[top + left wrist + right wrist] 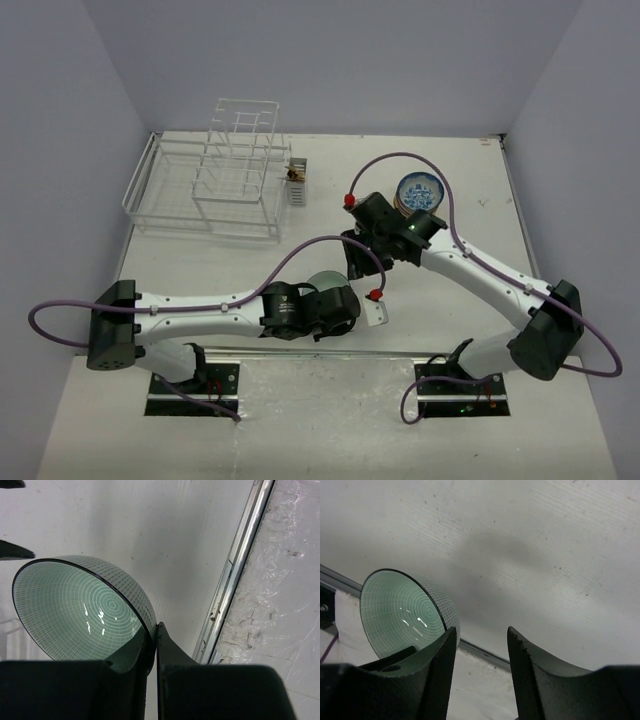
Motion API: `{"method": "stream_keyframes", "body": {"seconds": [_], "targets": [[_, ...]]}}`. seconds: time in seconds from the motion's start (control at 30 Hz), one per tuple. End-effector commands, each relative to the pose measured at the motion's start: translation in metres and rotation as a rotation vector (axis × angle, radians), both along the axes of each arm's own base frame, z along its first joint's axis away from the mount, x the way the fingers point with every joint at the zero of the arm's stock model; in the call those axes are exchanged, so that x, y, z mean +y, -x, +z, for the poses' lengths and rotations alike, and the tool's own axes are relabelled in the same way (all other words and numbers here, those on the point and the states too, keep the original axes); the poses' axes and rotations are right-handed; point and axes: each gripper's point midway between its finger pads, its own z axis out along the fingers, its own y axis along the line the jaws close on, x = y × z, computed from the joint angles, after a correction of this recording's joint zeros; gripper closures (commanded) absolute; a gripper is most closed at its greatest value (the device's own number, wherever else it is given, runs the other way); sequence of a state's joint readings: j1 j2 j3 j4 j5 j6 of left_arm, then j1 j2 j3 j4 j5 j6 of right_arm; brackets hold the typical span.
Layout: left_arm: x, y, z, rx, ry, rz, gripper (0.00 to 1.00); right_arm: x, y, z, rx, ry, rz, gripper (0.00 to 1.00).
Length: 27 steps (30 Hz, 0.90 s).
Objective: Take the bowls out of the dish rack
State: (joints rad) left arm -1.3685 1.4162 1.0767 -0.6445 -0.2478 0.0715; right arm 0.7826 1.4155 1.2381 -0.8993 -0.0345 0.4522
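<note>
At the near edge, about mid-width: left gripper (155,630) is clamped on the rim of the pale green bowl (80,610), one finger inside and one outside, almost no gap. The bowl is tipped on its side with the ringed inside facing the left wrist cam. Can't tell if it touches the worktop (200,260). The metal edge strip (235,585) runs just beside it.

Right gripper (481,645) sits a bit further in from that bowl, towards the centre. Jaws are well apart with nothing between them, only bare worktop.

The blue-patterned bowl (420,192) is right of centre towards the far edge, on top of what looks like a stack, just beside the right wrist.

Dish rack (215,185) is in the far-left corner, with the cutlery cup (297,180) on its right end.
</note>
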Motion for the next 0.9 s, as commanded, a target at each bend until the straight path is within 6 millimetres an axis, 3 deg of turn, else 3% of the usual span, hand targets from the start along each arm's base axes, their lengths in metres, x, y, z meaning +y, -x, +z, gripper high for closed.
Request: {"method": "stream_keyframes", "body": {"seconds": [0.0,0.13,0.27,0.4,0.43,0.53,0.63,0.77,0.8,0.87], "targets": [[-0.021,-0.007,0.029,-0.048,0.099,-0.012,1.0,0.013,-0.023,0.058,-0.176,-0.158,-0.102,0.53],[-0.02,-0.008,0.036,-0.06,0.118,-0.006,1.0,0.019,-0.011,0.057,-0.129,-0.172,-0.025,0.56],[-0.022,-0.009,0.042,-0.07,0.134,-0.014,1.0,0.027,0.011,0.021,-0.001,-0.117,0.081,0.59],[-0.024,-0.01,0.046,-0.079,0.147,-0.014,1.0,0.028,0.02,-0.005,0.045,-0.022,0.112,0.61],[-0.025,-0.011,0.047,-0.081,0.148,-0.016,1.0,0.027,0.02,-0.007,0.046,-0.012,0.109,0.67],[-0.024,-0.012,0.048,-0.089,0.148,-0.01,1.0,0.028,0.014,-0.003,0.019,-0.011,0.088,0.77],[-0.023,-0.013,0.048,-0.094,0.144,-0.004,1.0,0.028,0.007,0.009,-0.02,-0.018,0.069,1.0],[-0.022,-0.013,0.052,-0.099,0.167,-0.001,1.0,0.03,0.003,0.021,-0.061,-0.045,0.059,1.0],[-0.022,-0.017,0.058,-0.119,0.191,0.015,0.91,0.03,0.0,0.023,-0.074,-0.05,0.056,1.0],[-0.019,-0.023,0.065,-0.148,0.222,0.065,0.56,0.028,-0.007,0.028,-0.097,-0.066,0.039,1.0]]}}
